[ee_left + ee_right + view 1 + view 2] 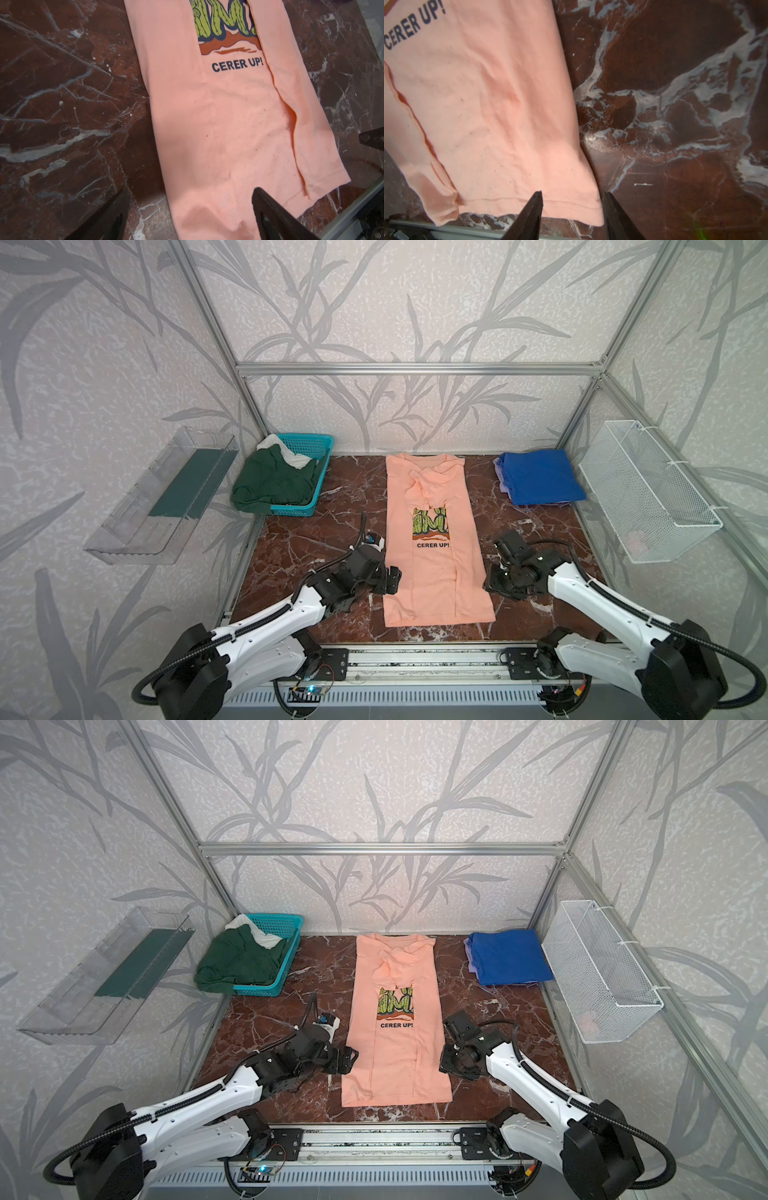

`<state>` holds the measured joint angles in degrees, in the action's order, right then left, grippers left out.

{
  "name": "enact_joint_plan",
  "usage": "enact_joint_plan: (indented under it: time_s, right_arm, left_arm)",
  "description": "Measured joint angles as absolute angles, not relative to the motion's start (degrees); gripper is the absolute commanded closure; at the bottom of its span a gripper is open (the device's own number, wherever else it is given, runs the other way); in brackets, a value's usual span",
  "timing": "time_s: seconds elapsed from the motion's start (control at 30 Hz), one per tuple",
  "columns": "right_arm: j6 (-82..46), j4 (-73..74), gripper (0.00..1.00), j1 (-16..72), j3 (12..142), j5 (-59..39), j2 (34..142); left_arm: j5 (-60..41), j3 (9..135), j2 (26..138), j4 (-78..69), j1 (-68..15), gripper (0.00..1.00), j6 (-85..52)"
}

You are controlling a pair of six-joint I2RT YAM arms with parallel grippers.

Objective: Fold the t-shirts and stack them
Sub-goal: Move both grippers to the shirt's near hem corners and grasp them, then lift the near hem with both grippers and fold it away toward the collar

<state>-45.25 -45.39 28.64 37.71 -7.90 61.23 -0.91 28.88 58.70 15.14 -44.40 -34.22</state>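
Peach shirt [432,572] lies flat down the middle of the table [316,531], collar at the far end, hem [508,200] toward the arms. Both long sides are turned in, so it is a narrow strip, with a wrinkled bunch near the collar.

Blue shirt [540,477] sits folded at the far right. Green shirt [270,485] is heaped in the basket [316,443] at the far left, over a white shirt [286,450].

Left gripper [394,578]: jaws wide, low over the strip's left edge near the hem, one finger above cloth and one above bare table. Holds nothing.

Right gripper [573,194]: jaws parted to a moderate gap, above the right hem corner. Nothing pinched.

Handling, judged: thin cotton, light, limp, no stiffness. It will sag and drag if lifted at one point, and the turned-in flaps can slide open. The polished tabletop probably gives little friction.

Best hold: the two hem corners together, pinching through all layers at the stitched band, then carrying both evenly toward the collar.
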Motion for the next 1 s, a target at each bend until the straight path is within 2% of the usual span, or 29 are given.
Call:
enact_joint_plan:
  time_s: [0.17,0.43,0.7,0.77,1.0]
  right_arm:
    - [-45.19,-45.74,0.5,28.67,32.18,-10.94,56.75]
    - [-45.43,-45.71,0.5,28.71,26.5,-13.58,56.31]
    - [-45.56,-43.48,0.51,29.1,24.45,-15.29,56.05]
    - [-45.65,-43.05,0.52,29.39,24.01,-15.53,55.22]
    - [-46.09,-41.69,0.55,30.41,23.16,-16.03,53.95]
  left_arm:
    - [-3.01,26.41,58.08,18.31,-45.39,0.11,-35.64]
    - [-5.13,24.56,56.38,21.89,-46.98,0.17,-38.24]
    - [-7.7,21.3,56.51,20.51,-50.54,0.27,-41.87]
    - [-7.81,20.99,56.47,19.77,-51.27,0.33,-42.68]
    - [-7.81,20.16,57.23,16.62,-54.35,0.4,-45.23]
